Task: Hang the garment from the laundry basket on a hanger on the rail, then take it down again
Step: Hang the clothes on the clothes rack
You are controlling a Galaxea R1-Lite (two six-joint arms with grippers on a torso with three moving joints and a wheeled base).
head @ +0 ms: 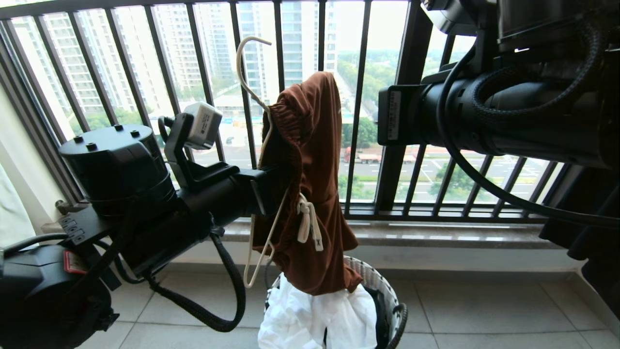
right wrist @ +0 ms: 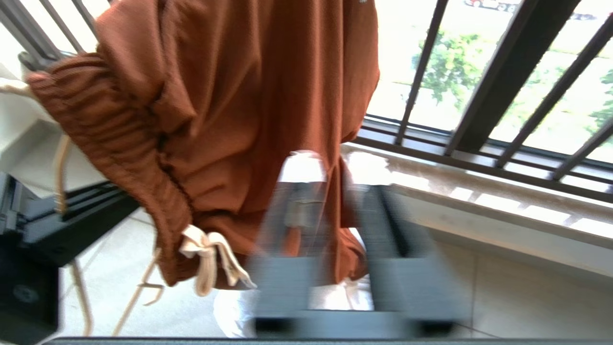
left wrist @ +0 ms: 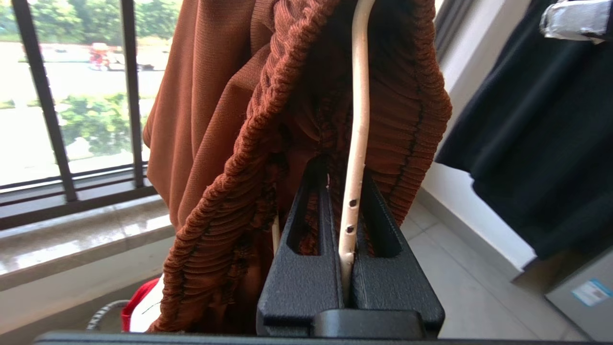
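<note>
The garment (head: 310, 160), rust-brown shorts with a white drawstring, drapes over the cream hanger (head: 252, 82), which is held in the air in front of the balcony bars. My left gripper (left wrist: 342, 167) is shut on the hanger's wire (left wrist: 359, 120) just under the ribbed waistband (left wrist: 230, 143). My right gripper (right wrist: 342, 191) is smeared by motion, its fingers closing off to the right of the garment. Below the shorts stands the laundry basket (head: 382, 286). The rail is out of view.
White cloth (head: 315, 315) fills the basket on the tiled floor. The black balcony railing (head: 387, 121) and a stone sill (head: 436, 232) run right behind the shorts. A black garment (left wrist: 536, 143) hangs off to one side. My right arm (head: 508, 111) fills the upper right of the head view.
</note>
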